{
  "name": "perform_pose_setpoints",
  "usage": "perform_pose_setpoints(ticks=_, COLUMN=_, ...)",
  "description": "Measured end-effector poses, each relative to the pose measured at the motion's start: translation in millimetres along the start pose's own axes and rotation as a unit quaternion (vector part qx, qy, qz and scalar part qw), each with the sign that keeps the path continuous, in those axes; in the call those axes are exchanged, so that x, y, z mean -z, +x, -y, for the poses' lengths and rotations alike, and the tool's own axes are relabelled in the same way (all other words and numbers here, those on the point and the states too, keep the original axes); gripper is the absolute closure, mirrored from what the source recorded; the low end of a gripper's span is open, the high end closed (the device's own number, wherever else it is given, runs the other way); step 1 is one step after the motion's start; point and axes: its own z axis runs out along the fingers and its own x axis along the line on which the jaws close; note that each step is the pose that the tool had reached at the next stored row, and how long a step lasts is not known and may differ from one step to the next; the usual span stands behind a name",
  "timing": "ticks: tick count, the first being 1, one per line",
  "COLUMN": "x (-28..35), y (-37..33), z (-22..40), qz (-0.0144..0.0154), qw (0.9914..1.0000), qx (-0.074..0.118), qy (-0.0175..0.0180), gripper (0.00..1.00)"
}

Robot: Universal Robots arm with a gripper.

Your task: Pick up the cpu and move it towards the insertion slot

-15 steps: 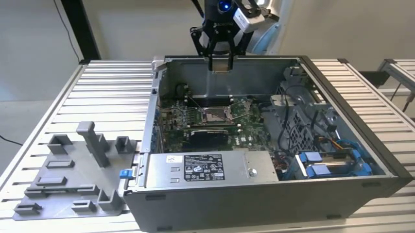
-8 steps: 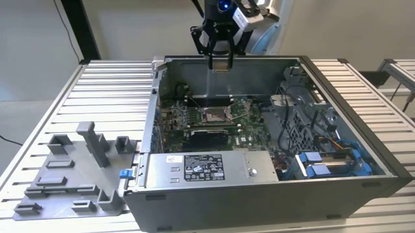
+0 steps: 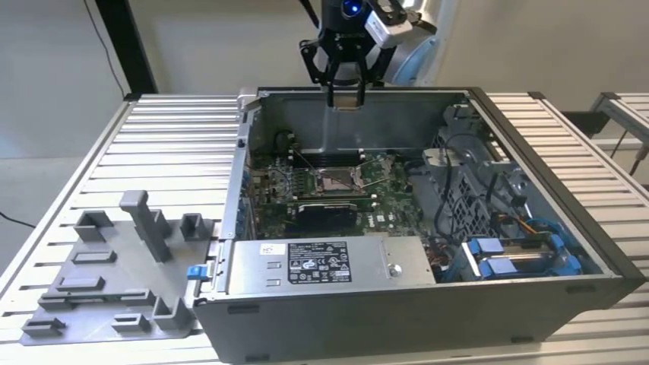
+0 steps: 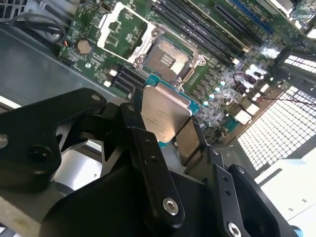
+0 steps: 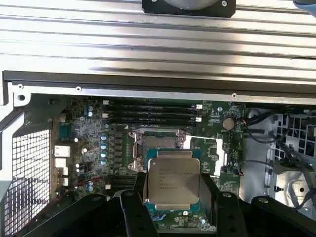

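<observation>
- The pick-up looked done: the cpu (image 5: 174, 180) was off any surface and sat clamped in the gripper (image 5: 173, 197), its pale metal face plain in both wrist views
- In the exterior view the gripper (image 3: 346, 97) hung high above the open computer case (image 3: 426, 304), near the case's far wall, with the cpu (image 3: 346, 106) a small pale piece at its tip
- The insertion slot (image 3: 336, 179) lay well below on the green motherboard (image 3: 390, 220), its metal frame open and its greyish-tan centre bare; nothing was seated in it
- In the first wrist view the slot (image 5: 159, 144) showed just beyond the cpu's far edge, so I judged the carry to be well along sideways, with the descent to the slot left
- In the second wrist view the cpu (image 4: 162, 117) hid part of the board between the camera and the slot (image 4: 167, 58)
- The fingers (image 4: 186, 140) stood at a narrow spread, set by the chip's width, pressing on two opposite edges of the cpu and touching nothing else
- The grey fixture plate (image 3: 71, 300) lay on the slatted table (image 3: 163, 152), at the exterior view's left, well apart from the gripper
</observation>
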Motion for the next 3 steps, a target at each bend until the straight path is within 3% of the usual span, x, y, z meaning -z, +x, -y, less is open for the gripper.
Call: perform_pose_setpoints(ticks=3, x=-0.1, y=0.0, z=0.0, qz=0.0000, qw=1.00000, qx=0.000, qy=0.0000, gripper=1.00)
